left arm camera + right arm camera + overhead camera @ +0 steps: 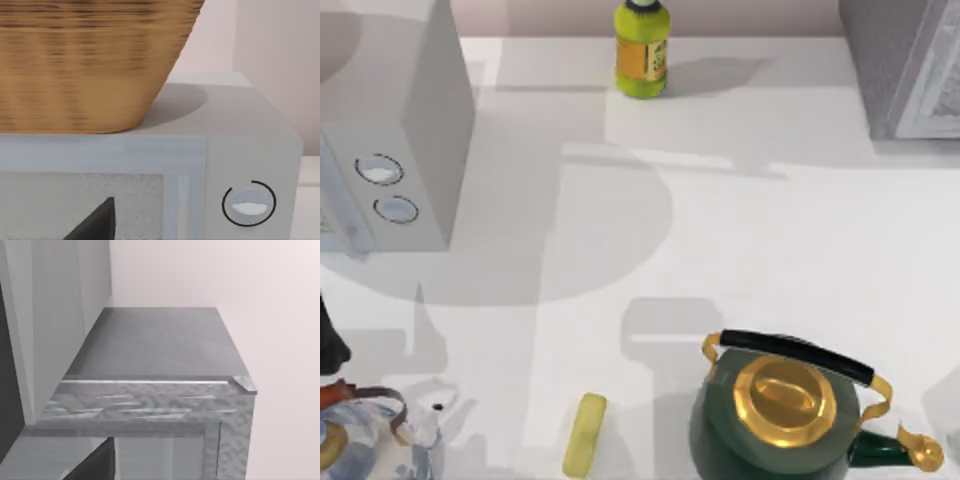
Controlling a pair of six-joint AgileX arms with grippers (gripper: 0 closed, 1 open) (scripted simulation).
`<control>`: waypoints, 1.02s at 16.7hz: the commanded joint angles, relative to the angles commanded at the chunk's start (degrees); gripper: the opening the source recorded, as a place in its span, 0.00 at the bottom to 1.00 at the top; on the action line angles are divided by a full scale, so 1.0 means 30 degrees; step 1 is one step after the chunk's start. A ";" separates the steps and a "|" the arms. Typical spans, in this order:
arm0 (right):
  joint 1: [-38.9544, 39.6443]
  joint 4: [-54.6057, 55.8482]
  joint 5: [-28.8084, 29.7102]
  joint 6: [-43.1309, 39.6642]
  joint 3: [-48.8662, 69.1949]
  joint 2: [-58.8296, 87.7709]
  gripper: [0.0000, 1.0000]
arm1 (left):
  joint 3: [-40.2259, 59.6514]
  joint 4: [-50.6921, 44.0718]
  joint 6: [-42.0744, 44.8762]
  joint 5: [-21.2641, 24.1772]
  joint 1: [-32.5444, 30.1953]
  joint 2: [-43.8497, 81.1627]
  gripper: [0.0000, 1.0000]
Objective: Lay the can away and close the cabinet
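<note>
The can is out of view. The cabinet (880,70) stands at the table's back right corner, with grey speckled sides and a white framed door panel (935,85). In the right wrist view its flat grey top (155,345) lies close below, and a pale upright panel (55,315) stands at one side of it. A dark part of my right gripper (92,465) pokes in at that view's edge. My left arm (330,340) sits at the table's left edge. A dark part of my left gripper (95,222) hangs in front of the pale grey box.
A pale grey box with two dials (395,130) stands at the back left, with a wicker basket (85,65) on top. A yellow-green bottle (641,52) stands at the back middle. A dark green kettle (780,410), a yellow bar (585,435) and a glass teapot (365,440) line the front.
</note>
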 joint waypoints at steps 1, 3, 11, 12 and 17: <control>0.0013 0.0000 0.0017 -0.0005 0.0003 0.0000 1.00 | 0.0000 0.0000 0.0000 0.0000 0.0000 0.0000 1.00; 0.0487 -0.0015 0.0613 -0.0140 0.0086 0.0010 1.00 | 0.0000 0.0000 0.0000 0.0000 0.0000 0.0000 1.00; 0.9125 -0.0671 1.0086 -0.0178 0.0371 0.0352 1.00 | 0.0000 0.0000 0.0000 0.0000 0.0000 0.0000 1.00; 1.0833 -0.0756 1.1735 -0.0068 0.0369 0.0349 1.00 | 0.0000 0.0000 0.0000 0.0000 0.0000 0.0000 1.00; 1.9682 -0.0942 2.0026 0.0308 0.0225 -0.0078 1.00 | 0.0000 0.0000 0.0000 0.0000 0.0000 0.0000 1.00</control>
